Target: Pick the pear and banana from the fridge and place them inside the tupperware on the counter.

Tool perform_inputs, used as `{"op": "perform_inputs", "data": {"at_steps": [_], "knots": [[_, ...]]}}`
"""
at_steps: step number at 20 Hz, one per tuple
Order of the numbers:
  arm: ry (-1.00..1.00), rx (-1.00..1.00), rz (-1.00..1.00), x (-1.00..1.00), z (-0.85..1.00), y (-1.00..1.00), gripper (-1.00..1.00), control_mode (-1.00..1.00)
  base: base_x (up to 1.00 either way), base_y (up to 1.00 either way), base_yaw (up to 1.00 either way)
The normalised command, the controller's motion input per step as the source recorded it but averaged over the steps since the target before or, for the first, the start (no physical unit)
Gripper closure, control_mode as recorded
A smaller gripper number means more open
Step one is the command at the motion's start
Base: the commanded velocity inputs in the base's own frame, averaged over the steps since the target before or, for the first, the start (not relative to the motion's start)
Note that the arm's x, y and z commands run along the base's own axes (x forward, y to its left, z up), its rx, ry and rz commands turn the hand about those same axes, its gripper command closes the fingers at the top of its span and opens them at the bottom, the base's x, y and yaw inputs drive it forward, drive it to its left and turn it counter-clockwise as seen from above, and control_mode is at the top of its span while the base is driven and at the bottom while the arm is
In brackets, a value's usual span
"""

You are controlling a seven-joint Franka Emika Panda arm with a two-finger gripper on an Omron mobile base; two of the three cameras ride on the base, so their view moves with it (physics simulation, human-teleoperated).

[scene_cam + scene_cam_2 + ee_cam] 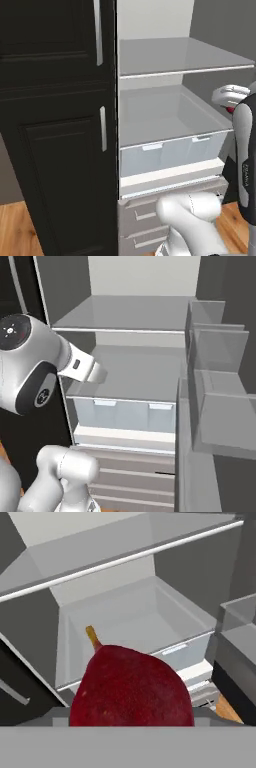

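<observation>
The dark red pear (pixel 132 687) looms large at the bottom of the hand view, its short stem pointing up and left, and it hides the fingertips. In the left base view my gripper (pixel 229 103) hangs at the right edge in front of the open fridge (pixel 170 65), shut on the pear (pixel 229 109), of which a small red patch shows under the hand. It is higher than the translucent drawer (pixel 135 617), which looks empty. The banana, the tupperware and the counter are out of view.
A glass shelf (pixel 130 318) runs above the drawer (pixel 125 411), and grey lower drawers (pixel 145 215) sit below. Black panelled cabinets with silver handles (pixel 50 125) stand left of the fridge. The open fridge door with its shelves (pixel 220 386) stands close on the right.
</observation>
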Motion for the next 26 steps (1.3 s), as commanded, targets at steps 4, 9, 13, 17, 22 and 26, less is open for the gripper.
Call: {"op": "perform_inputs", "data": {"at_steps": [4, 9, 13, 17, 22, 26], "knots": [[0.00, 0.00, 0.00, 0.00, 0.00, 0.00, 1.00, 1.00, -1.00, 0.37, 0.00], [0.00, 0.00, 0.00, 0.00, 0.00, 0.00, 1.00, 1.00, -0.99, 0.43, 0.00], [0.00, 0.00, 0.00, 0.00, 0.00, 0.00, 1.00, 1.00, -1.00, 0.18, -0.21], [0.00, 0.00, 0.00, 0.00, 0.00, 0.00, 1.00, 1.00, -0.92, -0.02, -0.66], [0.00, 0.00, 0.00, 0.00, 0.00, 0.00, 1.00, 1.00, -0.29, -0.34, -0.87], [0.00, 0.00, 0.00, 0.00, 0.00, 0.00, 1.00, 1.00, 0.01, -0.56, -0.62]]}}
